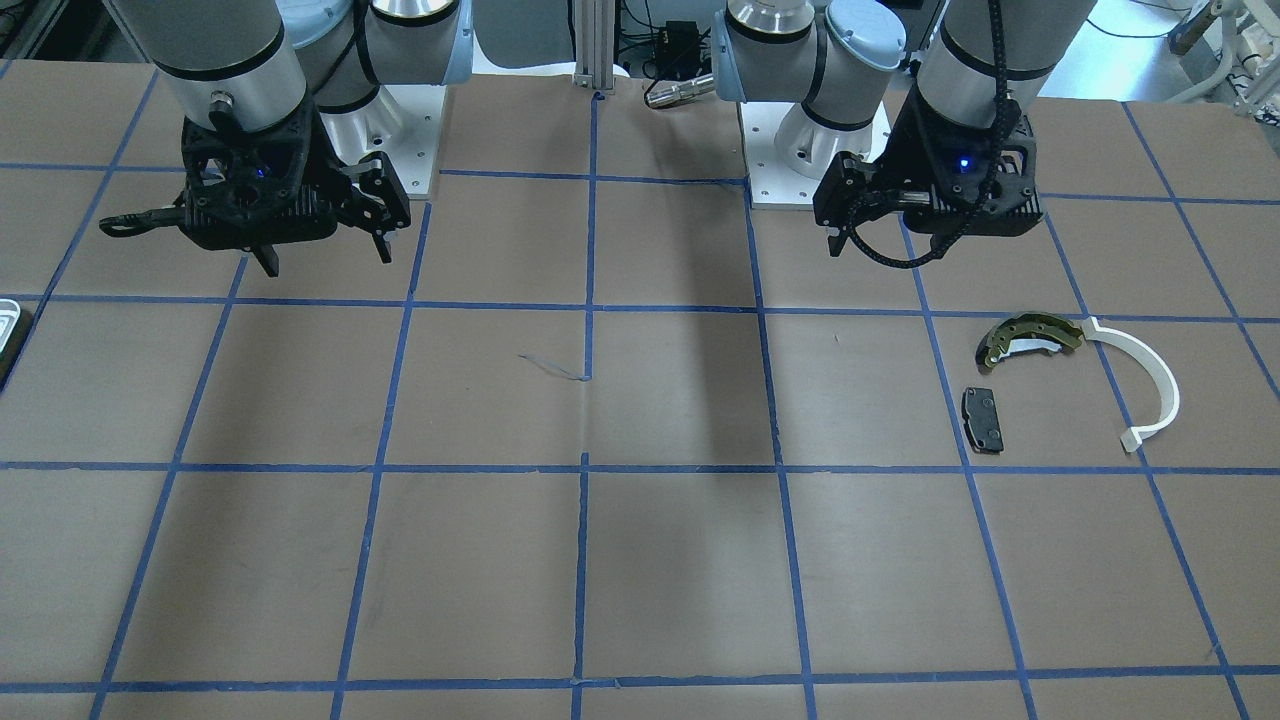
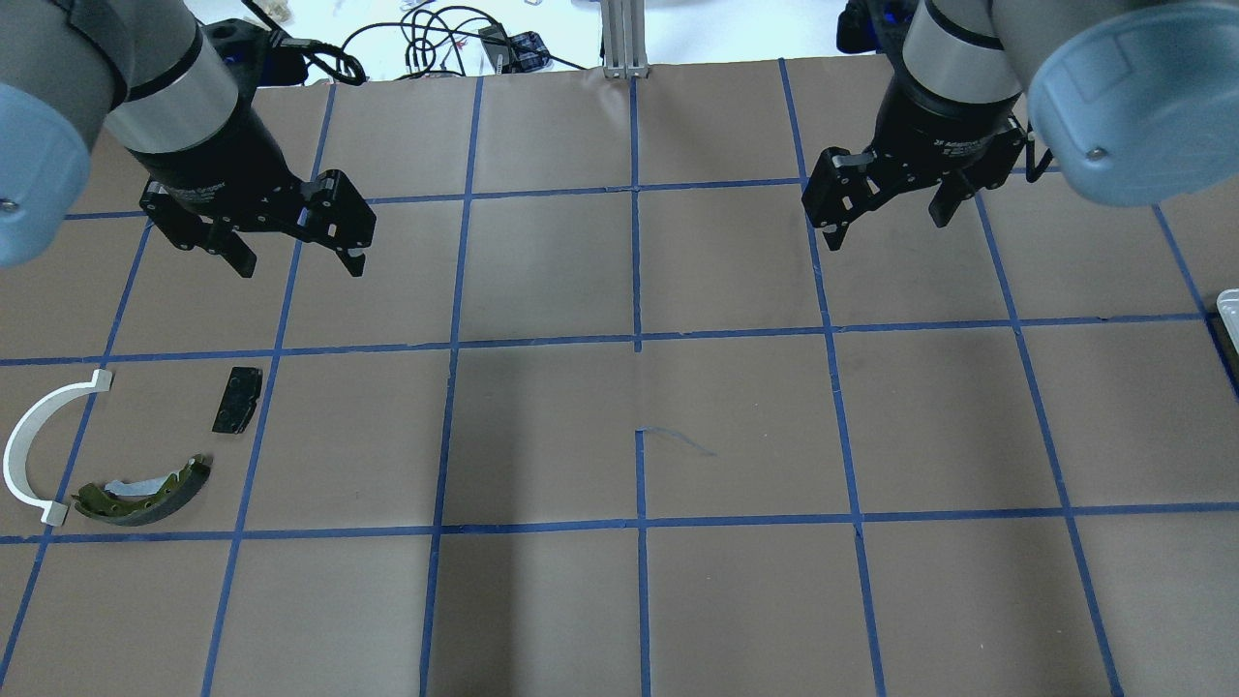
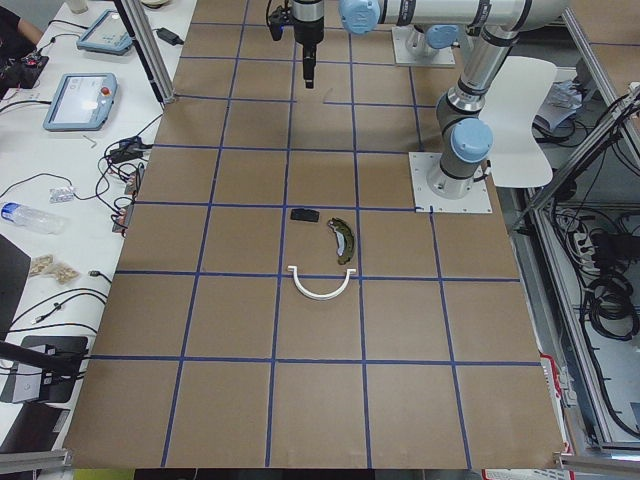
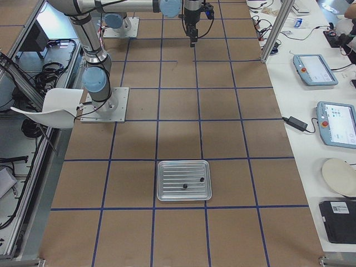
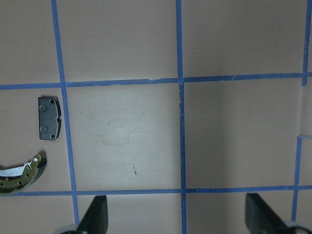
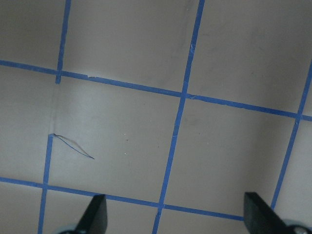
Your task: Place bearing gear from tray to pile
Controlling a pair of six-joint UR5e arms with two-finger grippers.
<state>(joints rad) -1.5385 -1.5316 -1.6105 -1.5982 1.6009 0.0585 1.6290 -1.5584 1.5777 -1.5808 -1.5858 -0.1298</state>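
- Send right gripper, spread wide and empty, rightward to the tray.
- Centre over a small dark part there, presumably the bearing gear; descend straight.
- Keep left gripper, likewise spread and empty, clear of the pile at left.

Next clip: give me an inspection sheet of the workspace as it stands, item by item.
Surface: brown table with a blue tape grid; one thin pen mark.
Job's things: tray holds two small dark parts, too small to identify. Pile at the table's other end: brake shoe, brake pad, white half-ring.
Clutter: nothing seen.
Grippers: left gripper and right gripper both open, empty, above the table.
Cables: black cable loops below the left wrist; loose cables lie beyond the table's far edge.
Surroundings: teach pendants on a side bench.
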